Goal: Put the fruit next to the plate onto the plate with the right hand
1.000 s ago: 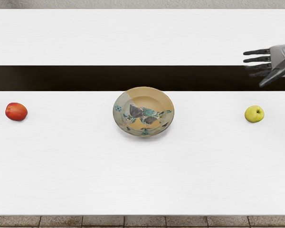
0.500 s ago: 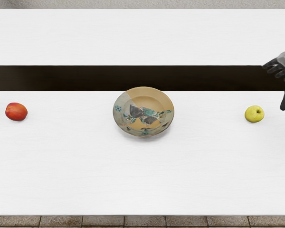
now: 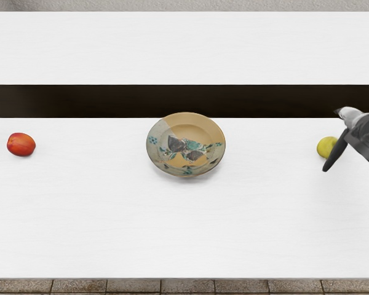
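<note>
A small yellow-green apple (image 3: 325, 146) lies on the white table, far right of the plate. My right hand (image 3: 350, 135) comes in from the right edge and hovers just right of the apple. Its dark thumb (image 3: 333, 155) stretches down and left across the apple's right side, hiding part of it. The hand is open and holds nothing. The painted ceramic plate (image 3: 186, 117) sits at the table's middle with no fruit on it. A red-orange fruit (image 3: 21, 144) lies far left of the plate.
A dark gap (image 3: 172, 101) runs across the view between the near table (image 3: 184, 221) and a second white surface (image 3: 172, 46) behind it. A tiled floor strip shows below the table's front edge.
The right hand has come down from above the dark gap at the right edge to beside the yellow apple, turning so its thumb now covers the apple's right side. Both fruits and the plate stayed put.
</note>
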`<control>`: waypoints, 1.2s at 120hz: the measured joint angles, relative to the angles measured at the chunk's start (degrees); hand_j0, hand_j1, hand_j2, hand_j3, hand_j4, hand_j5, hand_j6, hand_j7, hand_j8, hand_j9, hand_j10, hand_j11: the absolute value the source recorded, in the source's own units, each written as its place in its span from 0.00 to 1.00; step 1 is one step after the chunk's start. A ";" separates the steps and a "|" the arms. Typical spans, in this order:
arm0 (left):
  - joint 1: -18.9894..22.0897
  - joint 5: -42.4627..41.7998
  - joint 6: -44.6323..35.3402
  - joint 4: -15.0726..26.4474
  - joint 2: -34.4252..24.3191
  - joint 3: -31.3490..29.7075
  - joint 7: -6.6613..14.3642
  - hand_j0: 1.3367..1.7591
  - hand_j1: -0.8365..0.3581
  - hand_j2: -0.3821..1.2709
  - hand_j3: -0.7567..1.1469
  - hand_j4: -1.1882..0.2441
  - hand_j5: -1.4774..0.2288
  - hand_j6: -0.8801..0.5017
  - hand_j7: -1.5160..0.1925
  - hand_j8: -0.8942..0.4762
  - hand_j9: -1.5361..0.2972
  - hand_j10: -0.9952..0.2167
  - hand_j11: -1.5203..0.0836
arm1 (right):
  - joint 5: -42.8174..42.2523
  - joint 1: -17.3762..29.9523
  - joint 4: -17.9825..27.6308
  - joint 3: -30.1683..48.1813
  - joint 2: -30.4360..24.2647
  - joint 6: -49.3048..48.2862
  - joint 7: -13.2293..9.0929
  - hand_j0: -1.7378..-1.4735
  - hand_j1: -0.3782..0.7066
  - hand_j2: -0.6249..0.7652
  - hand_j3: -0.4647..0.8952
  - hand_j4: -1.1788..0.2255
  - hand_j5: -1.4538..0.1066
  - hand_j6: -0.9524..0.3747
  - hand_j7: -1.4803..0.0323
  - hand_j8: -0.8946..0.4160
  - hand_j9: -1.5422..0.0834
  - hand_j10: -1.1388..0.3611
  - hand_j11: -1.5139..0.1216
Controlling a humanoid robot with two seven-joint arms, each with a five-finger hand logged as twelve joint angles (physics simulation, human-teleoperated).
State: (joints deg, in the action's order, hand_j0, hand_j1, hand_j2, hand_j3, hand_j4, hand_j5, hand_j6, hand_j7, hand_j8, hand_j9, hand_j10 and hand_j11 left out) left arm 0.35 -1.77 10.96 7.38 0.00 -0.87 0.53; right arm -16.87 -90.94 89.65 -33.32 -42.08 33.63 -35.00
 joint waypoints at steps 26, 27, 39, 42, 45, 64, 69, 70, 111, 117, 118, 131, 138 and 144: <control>0.00 -0.01 -0.01 0.00 0.00 0.00 0.00 0.76 0.99 0.23 0.40 0.83 0.87 0.64 0.89 0.65 0.84 0.82 0.95 | -2.49 2.23 -1.62 -2.10 1.10 1.21 0.00 0.30 0.10 0.44 0.34 0.79 0.88 0.67 0.92 0.63 0.90 0.71 0.87; 0.00 -0.01 -0.01 0.00 0.00 0.00 0.00 0.76 0.99 0.23 0.40 0.83 0.87 0.64 0.89 0.65 0.84 0.82 0.95 | -2.51 2.31 -1.71 -2.10 1.26 1.23 0.00 0.30 0.10 0.44 0.34 0.79 0.88 0.67 0.92 0.63 0.90 0.71 0.87; 0.00 -0.02 0.01 0.00 0.00 0.00 0.00 0.76 0.99 0.23 0.40 0.83 0.87 0.64 0.89 0.65 0.84 0.82 0.95 | -2.73 3.33 -3.25 -1.79 3.52 1.32 0.00 0.30 0.11 0.44 0.34 0.79 0.87 0.66 0.92 0.63 0.89 0.71 0.87; 0.00 -0.01 0.01 0.00 0.00 0.00 0.00 0.76 0.99 0.23 0.40 0.83 0.87 0.64 0.89 0.65 0.84 0.82 0.95 | -2.76 3.68 -3.79 -1.65 4.23 1.34 0.00 0.30 0.11 0.44 0.34 0.79 0.87 0.66 0.92 0.63 0.89 0.71 0.87; 0.00 -0.01 0.01 0.00 0.00 0.00 0.00 0.76 0.99 0.23 0.40 0.83 0.87 0.64 0.89 0.65 0.84 0.82 0.95 | -2.79 4.02 -4.35 -1.54 4.95 1.35 0.00 0.30 0.11 0.44 0.34 0.79 0.87 0.66 0.91 0.62 0.89 0.71 0.87; 0.00 0.00 0.00 0.00 0.00 0.00 0.00 0.76 0.99 0.23 0.40 0.83 0.87 0.64 0.89 0.65 0.84 0.82 0.95 | -2.93 5.64 -7.37 -1.23 7.25 1.37 0.00 0.30 0.16 0.43 0.34 0.75 0.83 0.63 0.88 0.59 0.85 0.68 0.83; 0.00 -0.01 0.00 0.00 0.00 0.00 0.00 0.76 0.99 0.23 0.40 0.83 0.87 0.64 0.89 0.65 0.84 0.82 0.95 | -2.97 5.90 -7.82 -1.22 7.47 1.38 0.00 0.30 0.18 0.43 0.34 0.74 0.82 0.61 0.86 0.58 0.84 0.67 0.82; 0.00 -0.01 0.00 0.00 0.00 0.00 0.00 0.76 0.99 0.23 0.40 0.83 0.87 0.64 0.89 0.65 0.84 0.82 0.95 | -2.98 5.94 -7.89 -1.22 7.51 1.38 0.00 0.30 0.18 0.43 0.34 0.74 0.81 0.61 0.86 0.57 0.84 0.66 0.81; 0.00 -0.01 -0.01 0.00 0.00 0.00 0.00 0.76 0.99 0.23 0.40 0.83 0.87 0.64 0.89 0.65 0.84 0.82 0.95 | -3.14 6.88 -9.10 -1.50 7.96 1.38 0.00 0.30 0.27 0.42 0.34 0.68 0.75 0.55 0.79 0.51 0.77 0.61 0.75; 0.00 -0.02 -0.02 0.00 0.00 0.00 0.00 0.76 0.99 0.23 0.40 0.83 0.87 0.64 0.89 0.65 0.84 0.82 0.95 | -3.14 6.94 -9.12 -1.46 7.94 1.38 0.00 0.30 0.28 0.42 0.34 0.68 0.74 0.55 0.78 0.51 0.77 0.61 0.75; 0.00 -0.01 -0.02 0.00 0.00 0.00 0.00 0.76 0.99 0.23 0.40 0.83 0.87 0.64 0.89 0.65 0.84 0.82 0.95 | -3.14 6.94 -9.12 -1.43 7.93 1.38 0.00 0.30 0.28 0.42 0.34 0.68 0.74 0.55 0.78 0.51 0.77 0.61 0.75; 0.00 -0.01 -0.02 0.00 0.00 0.00 0.00 0.76 0.99 0.23 0.40 0.83 0.87 0.64 0.89 0.65 0.84 0.82 0.95 | -3.15 6.89 -9.24 -1.24 7.86 1.38 0.00 0.30 0.28 0.42 0.34 0.67 0.74 0.54 0.78 0.50 0.76 0.60 0.74; 0.00 -0.01 -0.01 0.00 0.00 0.00 0.00 0.76 0.99 0.23 0.40 0.83 0.87 0.64 0.89 0.65 0.84 0.82 0.95 | -3.15 6.86 -9.86 -1.19 7.84 1.38 0.00 0.30 0.29 0.42 0.34 0.67 0.74 0.54 0.78 0.50 0.76 0.60 0.74; 0.00 -0.01 -0.02 0.00 0.00 0.00 0.00 0.76 0.99 0.23 0.40 0.83 0.87 0.64 0.89 0.65 0.84 0.82 0.95 | -3.15 6.89 -10.39 -1.17 7.82 1.38 0.00 0.30 0.29 0.42 0.34 0.67 0.73 0.54 0.78 0.50 0.76 0.60 0.74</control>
State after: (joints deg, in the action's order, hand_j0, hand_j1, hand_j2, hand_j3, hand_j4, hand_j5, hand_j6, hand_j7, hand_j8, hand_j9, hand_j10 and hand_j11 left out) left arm 0.35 -1.78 10.94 7.38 0.00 -0.87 0.53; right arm -20.01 -84.05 79.26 -34.49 -34.26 35.01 -35.00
